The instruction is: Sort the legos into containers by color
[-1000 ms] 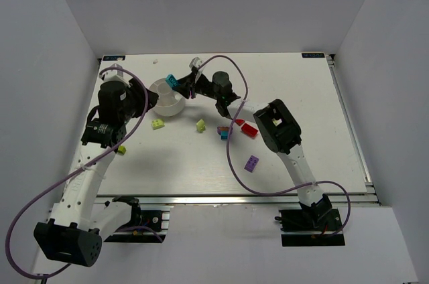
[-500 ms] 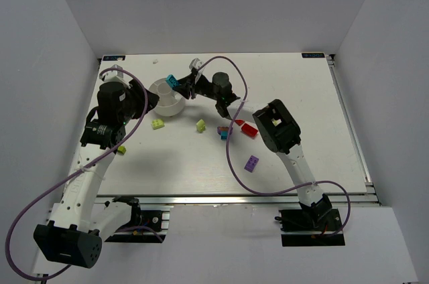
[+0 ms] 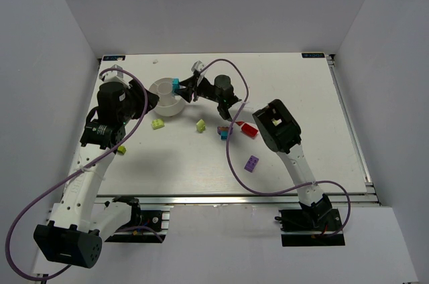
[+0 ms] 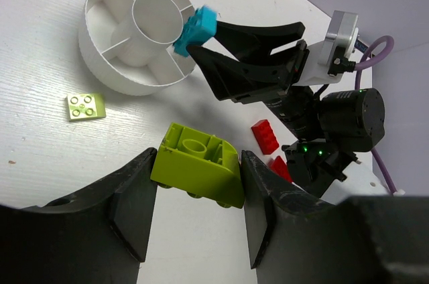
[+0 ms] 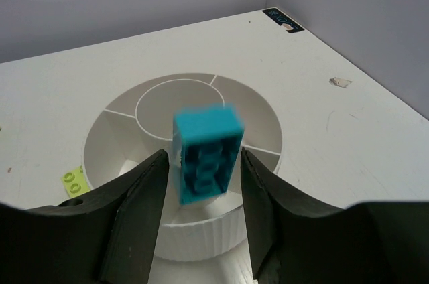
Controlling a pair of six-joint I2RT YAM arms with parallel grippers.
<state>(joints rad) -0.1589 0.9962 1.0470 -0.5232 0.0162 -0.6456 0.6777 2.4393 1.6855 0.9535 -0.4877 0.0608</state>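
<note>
The white divided dish (image 3: 166, 108) stands at the table's back left; it also shows in the left wrist view (image 4: 100, 49) and the right wrist view (image 5: 201, 240). My right gripper (image 5: 202, 157) hangs over the dish's right rim with its jaws apart. A cyan brick (image 5: 206, 153) sits blurred between them, with a gap on each side; it also shows from above (image 3: 175, 85). My left gripper (image 4: 198, 158) is shut on a lime-green brick (image 4: 201, 170), held above the table just left of the dish (image 3: 151, 101).
Loose on the table are lime bricks (image 3: 157, 124) (image 3: 200, 124) (image 3: 121, 150), two red bricks (image 3: 249, 130) (image 3: 239, 122), a small cyan and purple cluster (image 3: 224, 132) and a purple brick (image 3: 251, 163). The right arm's cable loops over the middle.
The cyan brick has shifted slightly toward the dish's middle and now sits loose between the right jaws, which have opened. The left arm has barely moved.
</note>
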